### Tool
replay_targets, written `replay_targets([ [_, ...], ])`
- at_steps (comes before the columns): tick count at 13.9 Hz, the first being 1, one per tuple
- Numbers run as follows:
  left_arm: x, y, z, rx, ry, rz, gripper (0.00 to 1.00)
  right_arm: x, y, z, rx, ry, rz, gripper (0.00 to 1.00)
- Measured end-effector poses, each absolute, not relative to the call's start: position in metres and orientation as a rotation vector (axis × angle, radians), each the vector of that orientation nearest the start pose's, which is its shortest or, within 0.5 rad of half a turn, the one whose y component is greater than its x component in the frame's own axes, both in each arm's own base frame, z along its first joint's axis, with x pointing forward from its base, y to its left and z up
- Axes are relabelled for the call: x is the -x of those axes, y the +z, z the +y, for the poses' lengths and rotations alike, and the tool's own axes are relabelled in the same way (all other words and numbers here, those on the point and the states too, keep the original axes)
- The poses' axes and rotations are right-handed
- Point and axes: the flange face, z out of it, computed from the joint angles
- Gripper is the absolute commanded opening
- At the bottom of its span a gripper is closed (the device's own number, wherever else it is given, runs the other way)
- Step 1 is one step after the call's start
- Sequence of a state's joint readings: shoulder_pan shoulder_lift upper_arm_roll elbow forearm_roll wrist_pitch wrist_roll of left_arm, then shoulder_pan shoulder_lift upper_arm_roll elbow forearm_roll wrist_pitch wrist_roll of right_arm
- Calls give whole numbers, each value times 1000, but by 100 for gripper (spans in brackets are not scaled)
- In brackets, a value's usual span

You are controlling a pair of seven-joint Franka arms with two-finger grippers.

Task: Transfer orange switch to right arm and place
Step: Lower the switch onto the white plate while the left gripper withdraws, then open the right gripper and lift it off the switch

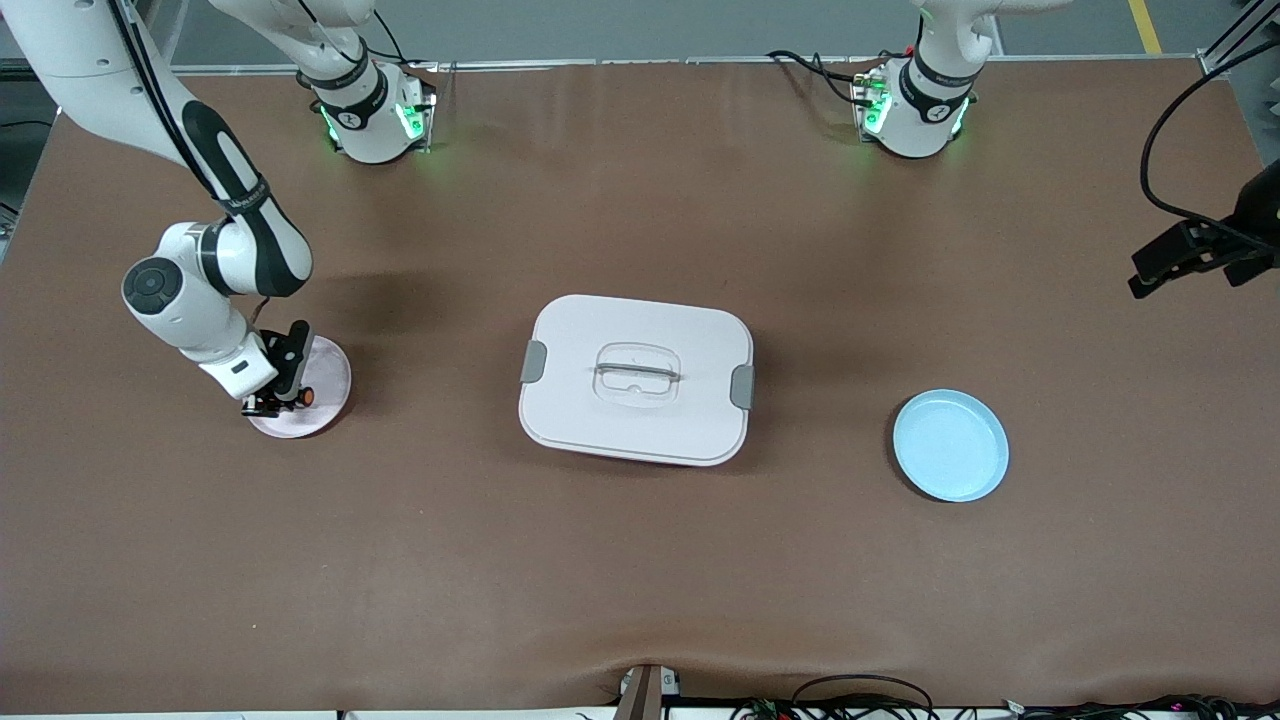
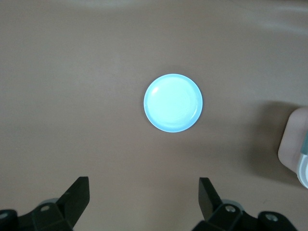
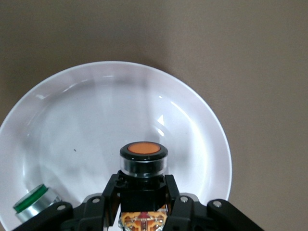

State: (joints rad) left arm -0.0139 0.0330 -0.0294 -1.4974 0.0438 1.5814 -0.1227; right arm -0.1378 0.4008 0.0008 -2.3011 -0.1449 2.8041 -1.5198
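The orange switch (image 3: pixel 143 161), a black body with a round orange cap, is clamped between the fingers of my right gripper (image 3: pixel 143 197), which is shut on it. The gripper (image 1: pixel 275 400) is low over a pale pink plate (image 1: pixel 330 365) at the right arm's end of the table, and the switch (image 1: pixel 306 396) hangs above the plate's bare bottom (image 3: pixel 96 115). Whether the switch touches the plate is not clear. My left gripper (image 2: pixel 144 192) is open and empty, high over the table with the blue plate (image 2: pixel 173 102) below it. From the front it (image 1: pixel 1165 265) shows at the table's edge.
A small silver part with a green top (image 3: pixel 33 204) lies in the pink plate beside the gripper. A white lidded box with grey latches (image 1: pixel 636 378) sits mid-table. The empty blue plate (image 1: pixel 950 445) lies toward the left arm's end.
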Motion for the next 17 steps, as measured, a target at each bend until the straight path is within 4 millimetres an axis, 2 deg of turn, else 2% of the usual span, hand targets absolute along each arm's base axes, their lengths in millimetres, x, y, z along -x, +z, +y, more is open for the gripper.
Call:
replay_targets([
  [2,-566,639,-29,3101,-82,-97,100,-531,180,-66,2359,-43,-2236,0],
  [5,-566,638,-30,3101,-78,-95,100,-531,180,-66,2358,-43,-2238,0],
  [6,-566,638,-30,3101,-78,-95,100,-531,180,-66,2357,-44,-2238,69],
  [7,-566,638,-30,3101,-78,-93,100,-531,180,-66,2358,-45,-2238,100],
  [14,-565,636,-36,3102,-72,-76,100,-544,191,-69,2361,-24,-2231,100],
  [17,-565,632,-35,3102,-61,-78,100,-559,213,-75,2363,90,-2152,100],
])
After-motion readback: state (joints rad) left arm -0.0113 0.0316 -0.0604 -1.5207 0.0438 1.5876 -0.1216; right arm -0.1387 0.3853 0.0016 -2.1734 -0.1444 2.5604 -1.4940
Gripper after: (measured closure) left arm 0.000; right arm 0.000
